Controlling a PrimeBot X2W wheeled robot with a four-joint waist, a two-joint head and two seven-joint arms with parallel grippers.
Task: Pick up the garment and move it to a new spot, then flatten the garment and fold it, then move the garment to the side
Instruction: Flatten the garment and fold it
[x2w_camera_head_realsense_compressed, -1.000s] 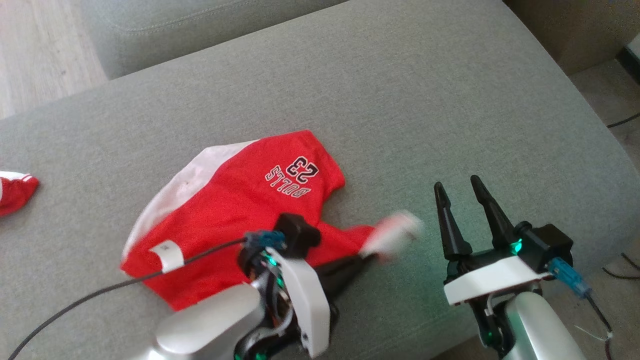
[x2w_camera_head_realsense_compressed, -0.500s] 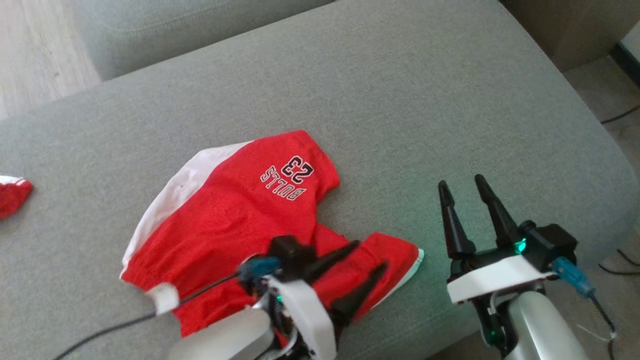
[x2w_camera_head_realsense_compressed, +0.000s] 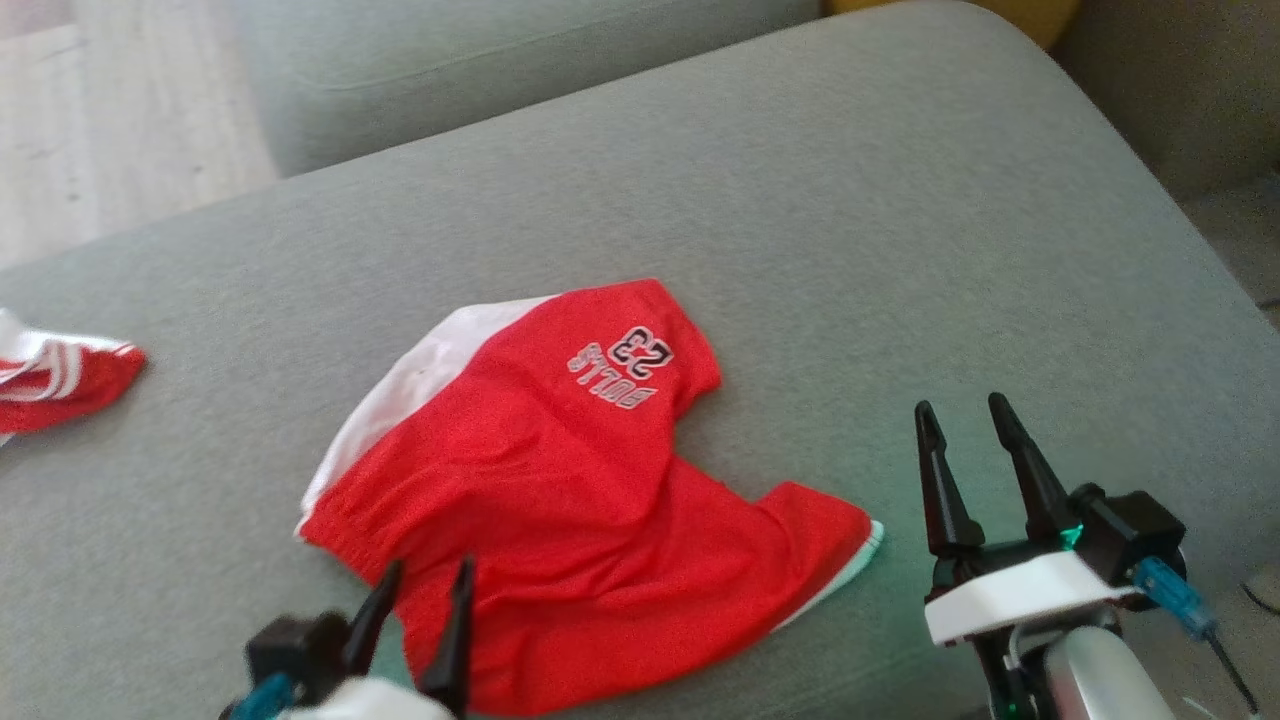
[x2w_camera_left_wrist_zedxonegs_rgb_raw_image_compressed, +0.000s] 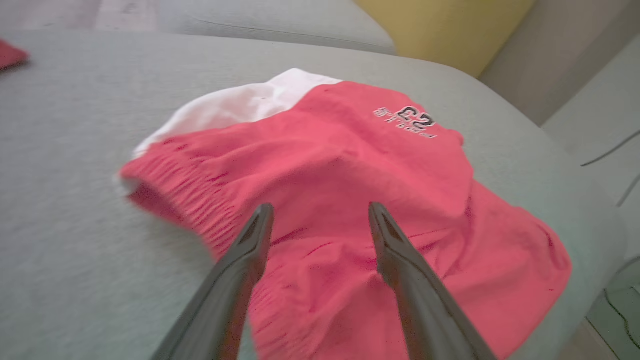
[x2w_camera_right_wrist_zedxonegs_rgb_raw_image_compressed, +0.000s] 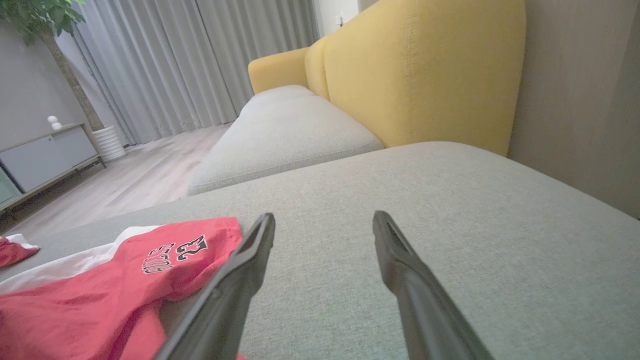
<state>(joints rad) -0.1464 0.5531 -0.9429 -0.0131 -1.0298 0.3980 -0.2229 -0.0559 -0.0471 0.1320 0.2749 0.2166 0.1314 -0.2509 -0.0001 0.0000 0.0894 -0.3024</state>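
Observation:
The garment (x2w_camera_head_realsense_compressed: 570, 480), red shorts with white side panels and a "BULLS 23" print, lies spread on the grey cushion (x2w_camera_head_realsense_compressed: 800, 200); it also shows in the left wrist view (x2w_camera_left_wrist_zedxonegs_rgb_raw_image_compressed: 350, 190) and the right wrist view (x2w_camera_right_wrist_zedxonegs_rgb_raw_image_compressed: 100, 295). My left gripper (x2w_camera_head_realsense_compressed: 430, 578) hovers open at the garment's near edge by the waistband, nothing between its fingers (x2w_camera_left_wrist_zedxonegs_rgb_raw_image_compressed: 250, 240). My right gripper (x2w_camera_head_realsense_compressed: 960, 412) stands open to the right of the garment, above bare cushion, apart from the fabric.
Another red and white piece of clothing (x2w_camera_head_realsense_compressed: 60, 375) lies at the cushion's far left. A second grey cushion (x2w_camera_head_realsense_compressed: 500, 70) and a yellow sofa back (x2w_camera_right_wrist_zedxonegs_rgb_raw_image_compressed: 415, 75) lie beyond. The cushion's right edge drops to the floor with cables (x2w_camera_left_wrist_zedxonegs_rgb_raw_image_compressed: 615, 150).
My left gripper opened and let go of the garment's leg, which now lies flat to the right. The left arm drew back toward the near edge. The camera shifted slightly.

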